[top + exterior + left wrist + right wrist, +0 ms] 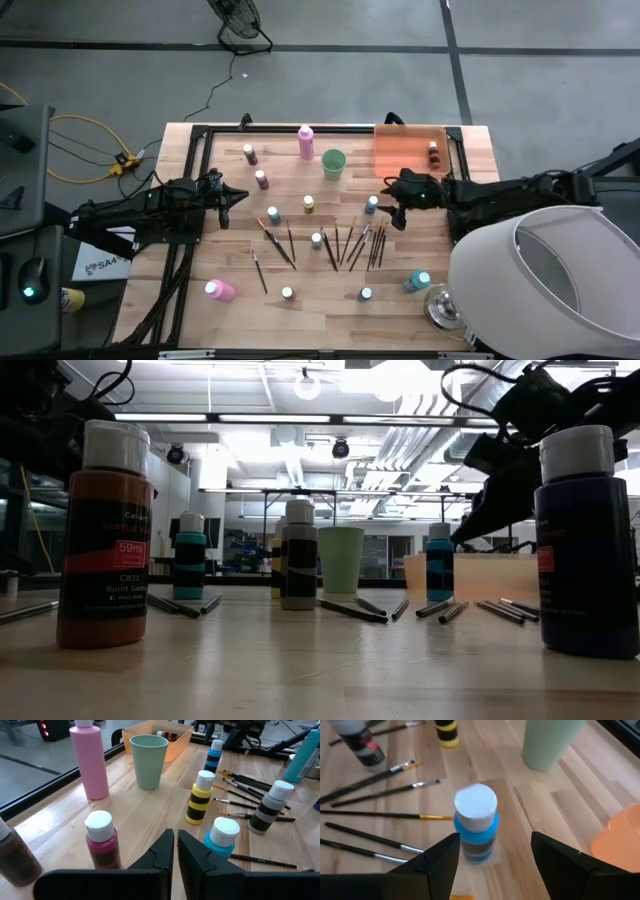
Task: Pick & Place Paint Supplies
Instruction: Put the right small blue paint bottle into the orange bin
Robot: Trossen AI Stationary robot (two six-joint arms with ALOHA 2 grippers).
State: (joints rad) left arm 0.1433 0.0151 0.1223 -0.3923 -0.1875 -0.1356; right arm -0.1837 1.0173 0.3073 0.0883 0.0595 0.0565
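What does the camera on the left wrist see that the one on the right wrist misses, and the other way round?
Only the left wrist view shows the tall pink bottle, the maroon paint bottle and the shut left gripper. Only the right wrist view shows up close the open right gripper around, not yet touching, the blue paint bottle with a white cap. Both show the light green cup, the yellow-and-black striped bottle and thin dark brushes.

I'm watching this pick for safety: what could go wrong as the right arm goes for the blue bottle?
1. The right pincer is open, with the blue bottle off-centre, nearer one finger; closing may tip it.
2. Brushes lie right beside the bottle; a finger could catch or scatter them.
3. The green cup stands to one side of the path between the bottle and the orange tray; a low carry that strays might knock it.
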